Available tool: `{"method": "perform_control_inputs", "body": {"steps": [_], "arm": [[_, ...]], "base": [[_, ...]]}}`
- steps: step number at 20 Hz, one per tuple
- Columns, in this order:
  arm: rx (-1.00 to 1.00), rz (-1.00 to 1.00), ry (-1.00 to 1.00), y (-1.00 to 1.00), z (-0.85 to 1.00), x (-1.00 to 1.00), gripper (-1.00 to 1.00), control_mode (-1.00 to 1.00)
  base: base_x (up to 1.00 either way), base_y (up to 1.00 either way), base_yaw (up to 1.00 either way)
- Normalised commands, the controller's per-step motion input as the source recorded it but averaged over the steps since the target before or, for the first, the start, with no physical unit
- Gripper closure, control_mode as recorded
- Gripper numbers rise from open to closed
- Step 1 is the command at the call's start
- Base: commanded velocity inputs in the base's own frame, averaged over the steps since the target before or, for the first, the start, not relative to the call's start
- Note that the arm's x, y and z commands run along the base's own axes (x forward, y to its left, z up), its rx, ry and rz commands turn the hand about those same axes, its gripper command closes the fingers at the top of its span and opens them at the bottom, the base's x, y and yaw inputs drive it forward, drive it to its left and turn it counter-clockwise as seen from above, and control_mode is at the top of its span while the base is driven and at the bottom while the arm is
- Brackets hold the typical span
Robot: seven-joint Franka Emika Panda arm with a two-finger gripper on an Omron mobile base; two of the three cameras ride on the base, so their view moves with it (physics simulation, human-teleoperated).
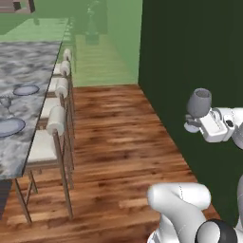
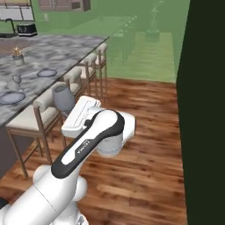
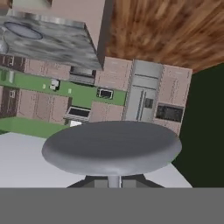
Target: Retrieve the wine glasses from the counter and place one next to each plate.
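The wine glass (image 1: 199,102) rides in the robot's pincer (image 1: 205,124), carried in the air above the wooden floor (image 1: 118,142) beside the dark green wall (image 1: 199,47), well apart from the marbled island worktop (image 1: 33,61) with its row of stools (image 1: 56,121). The pincer is closed on the thin stem, between the rounded bowl above and the flat foot (image 1: 191,126) below; the hand view looks at that round foot (image 3: 111,146) from close by. On the worktop lie 2 pale plates, a far plate (image 1: 26,89) and a near plate (image 1: 9,127), and a second glass (image 2: 16,80) already stands between them, closer to the near one. This glass, then, likely belongs beside the far plate. It looks light, rigid and fragile, with a smooth stem that could slip or turn in a narrow grip. The stem is the sensible place to hold it, since the bowl is too wide and too delicate to squeeze. With the bowl riding high, it is top-heavy and could tip if the foot lands unevenly, so it should be set down level and upright on bare worktop just beside the plate's rim.
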Motion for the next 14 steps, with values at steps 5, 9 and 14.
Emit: {"method": "perform_control_inputs", "body": {"steps": [5,9,14], "arm": [[0.00,0.00,0.00,0.00,0.00,0.00,1.00,1.00],[0.00,0.00,0.00,0.00,0.00,0.00,1.00,1.00],[0.00,0.00,0.00,0.00,0.00,0.00,1.00,1.00]], "base": [[1.00,-0.64,0.50],[1.00,-0.66,0.49],[1.00,-0.67,0.48]]}}
